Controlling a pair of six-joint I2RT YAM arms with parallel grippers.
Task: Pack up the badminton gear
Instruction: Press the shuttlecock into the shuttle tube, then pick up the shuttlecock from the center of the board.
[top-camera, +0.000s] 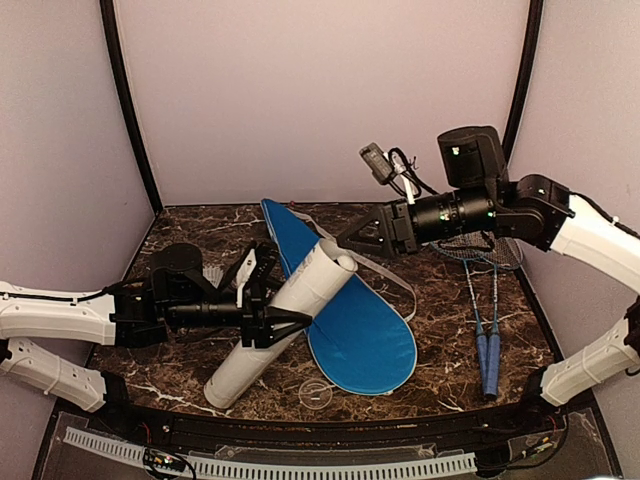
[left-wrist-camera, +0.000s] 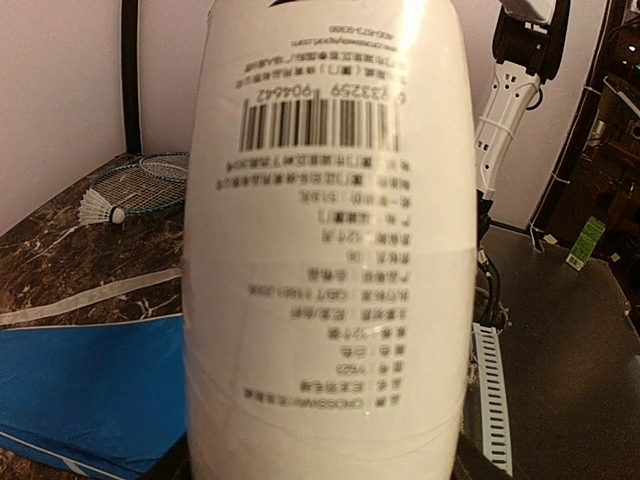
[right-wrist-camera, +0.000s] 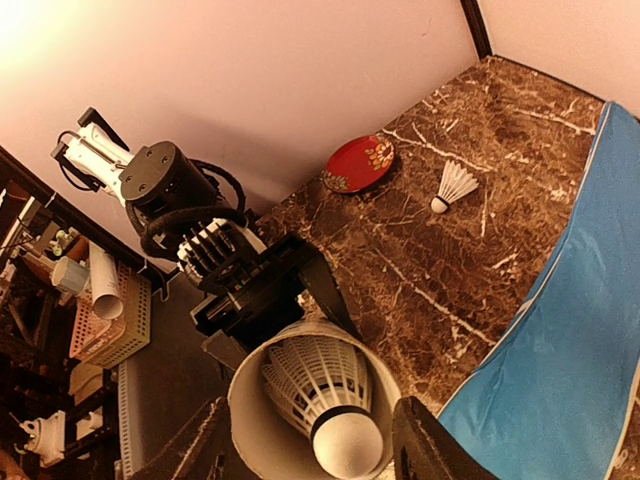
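My left gripper (top-camera: 272, 318) is shut on the long white tube (top-camera: 285, 320) at its middle and holds it tilted, open end up and to the right. In the left wrist view the tube (left-wrist-camera: 320, 250) fills the middle of the frame. My right gripper (top-camera: 350, 240) is at the tube's open end, its jaws open and either side of the mouth (right-wrist-camera: 312, 415). A white shuttlecock (right-wrist-camera: 335, 400) sits in the tube mouth, cork end outward. The blue cover (top-camera: 365, 325) lies under the tube. Two rackets (top-camera: 487, 335) lie at the right. Loose shuttlecocks lie on the table (right-wrist-camera: 455, 185) (left-wrist-camera: 100, 208).
A small red patterned plate (right-wrist-camera: 358, 163) lies by the left wall. A clear round lid (top-camera: 318, 393) lies near the front edge. The cover's grey strap (top-camera: 390, 275) trails to the right. The table is dark marble (top-camera: 450, 300).
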